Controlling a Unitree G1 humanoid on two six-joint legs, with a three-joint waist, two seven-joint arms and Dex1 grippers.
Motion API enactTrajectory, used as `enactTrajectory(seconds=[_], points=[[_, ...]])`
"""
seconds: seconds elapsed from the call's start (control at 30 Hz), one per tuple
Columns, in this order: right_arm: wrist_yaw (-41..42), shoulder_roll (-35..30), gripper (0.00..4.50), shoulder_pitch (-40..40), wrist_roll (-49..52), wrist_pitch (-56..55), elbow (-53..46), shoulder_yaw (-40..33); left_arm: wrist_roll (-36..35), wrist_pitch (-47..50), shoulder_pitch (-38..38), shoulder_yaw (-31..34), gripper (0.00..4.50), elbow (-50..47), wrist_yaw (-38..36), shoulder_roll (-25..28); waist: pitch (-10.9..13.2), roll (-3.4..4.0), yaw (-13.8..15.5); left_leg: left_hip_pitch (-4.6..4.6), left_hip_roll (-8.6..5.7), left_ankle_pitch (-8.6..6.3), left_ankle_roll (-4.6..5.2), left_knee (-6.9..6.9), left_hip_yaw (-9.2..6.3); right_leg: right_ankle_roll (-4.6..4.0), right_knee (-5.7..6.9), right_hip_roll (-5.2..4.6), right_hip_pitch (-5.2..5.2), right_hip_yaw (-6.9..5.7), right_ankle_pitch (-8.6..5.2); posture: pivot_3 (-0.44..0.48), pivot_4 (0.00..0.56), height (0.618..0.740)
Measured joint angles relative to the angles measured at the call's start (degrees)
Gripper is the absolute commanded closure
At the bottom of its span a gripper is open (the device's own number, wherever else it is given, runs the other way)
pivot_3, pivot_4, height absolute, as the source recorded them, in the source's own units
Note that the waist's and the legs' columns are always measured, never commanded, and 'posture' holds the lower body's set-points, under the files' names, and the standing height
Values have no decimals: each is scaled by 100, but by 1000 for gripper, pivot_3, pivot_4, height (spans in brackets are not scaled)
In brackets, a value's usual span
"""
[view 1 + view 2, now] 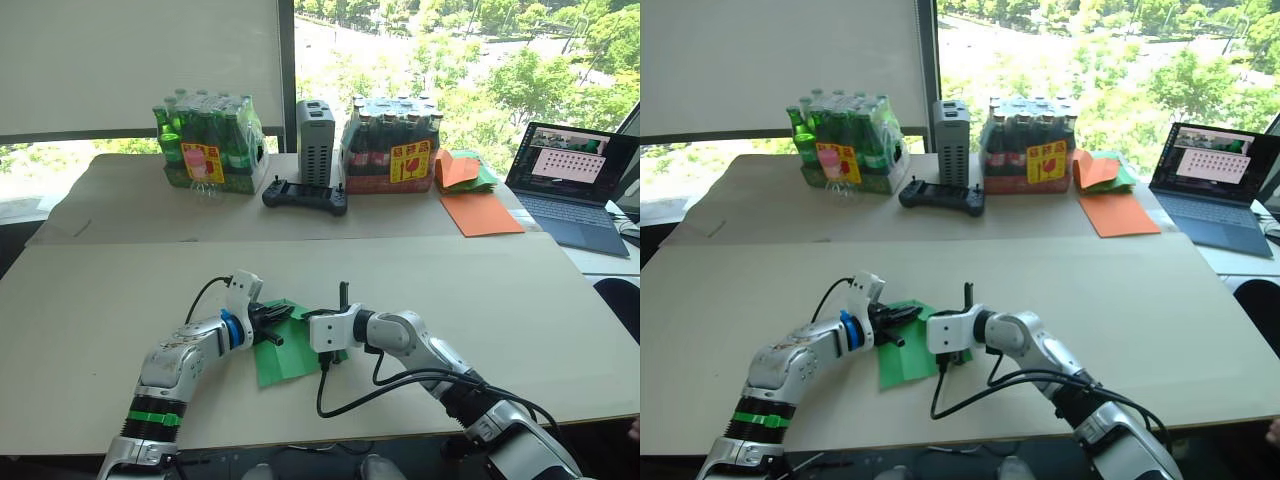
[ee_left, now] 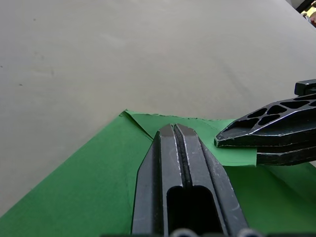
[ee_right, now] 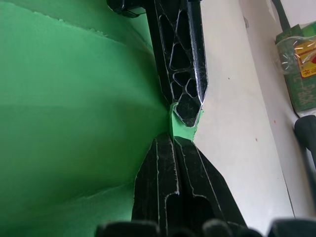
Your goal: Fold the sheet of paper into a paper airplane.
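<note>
The sheet of paper (image 1: 285, 362) is bright green and lies partly folded on the near part of the beige table (image 1: 500, 300). My left gripper (image 1: 283, 314) is shut, and its fingers (image 2: 173, 148) rest on top of the paper near a folded edge. My right gripper (image 3: 173, 139) comes in from the right and is shut on a small corner of the green paper (image 3: 183, 127). Its fingers (image 2: 266, 131) lie tip to tip with the left ones. The right wrist covers part of the sheet in the eye views.
At the back stand two shrink-wrapped bottle packs (image 1: 208, 145) (image 1: 392, 150), a grey box (image 1: 315, 140) and a black controller (image 1: 305, 195). Orange sheets (image 1: 480, 212), an orange-and-green pile (image 1: 462, 170) and a laptop (image 1: 575, 185) sit at the back right.
</note>
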Motion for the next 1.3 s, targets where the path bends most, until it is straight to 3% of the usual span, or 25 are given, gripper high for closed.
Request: enactTrajectory(seconds=[0.17, 0.27, 0.37, 0.5, 0.63, 0.97, 1.3], points=[[502, -36, 2544, 250, 448, 207, -439, -122, 23, -9, -1, -5, 4500, 21, -27, -14, -1, 0, 9, 8, 1, 0, 0, 0, 0, 0, 1, 1, 7, 0, 0, 0, 150, 727], [793, 219, 1577, 506, 1043, 973, -750, -407, 37, -10, -2, -1, 4500, 24, -31, -18, -1, 0, 9, 9, 1, 0, 0, 0, -1, 0, 5, 2, 7, 0, 0, 0, 150, 727], [883, 523, 1577, 619, 1599, 1794, -979, -719, 39, -9, -3, 2, 4500, 24, -33, -30, -1, 0, 14, 7, 1, 0, 0, 0, -3, 0, 5, 2, 6, 0, 0, 0, 150, 727], [535, 979, 3069, 585, 2118, 2821, -1239, -1299, 42, -2, -4, 11, 4500, 24, -27, -87, -1, 0, 24, 6, 0, 0, 0, 0, -4, 0, 5, 1, 5, -1, 0, 0, 150, 727], [159, 1070, 4484, 513, 2123, 3103, -1211, -1411, 42, 3, -5, 12, 4500, 24, -26, -102, -1, 0, 23, 5, 0, 0, 0, 0, -3, 0, 4, 1, 4, -1, 0, 0, 150, 727], [35, 905, 4484, 799, 1880, 3108, -1007, -937, 35, 35, -15, 49, 4500, 24, 37, -161, -1, 0, 15, 5, -1, 0, 0, 0, -3, 0, 5, 0, 4, -1, 0, 0, 150, 727], [-175, 904, 4484, 797, 1747, 3134, -992, -922, 43, 34, -115, 53, 4500, 106, 164, -330, -1, 0, 24, 5, -1, 0, 0, 0, -3, 0, 4, 0, 4, -1, 0, 0, 150, 727]])
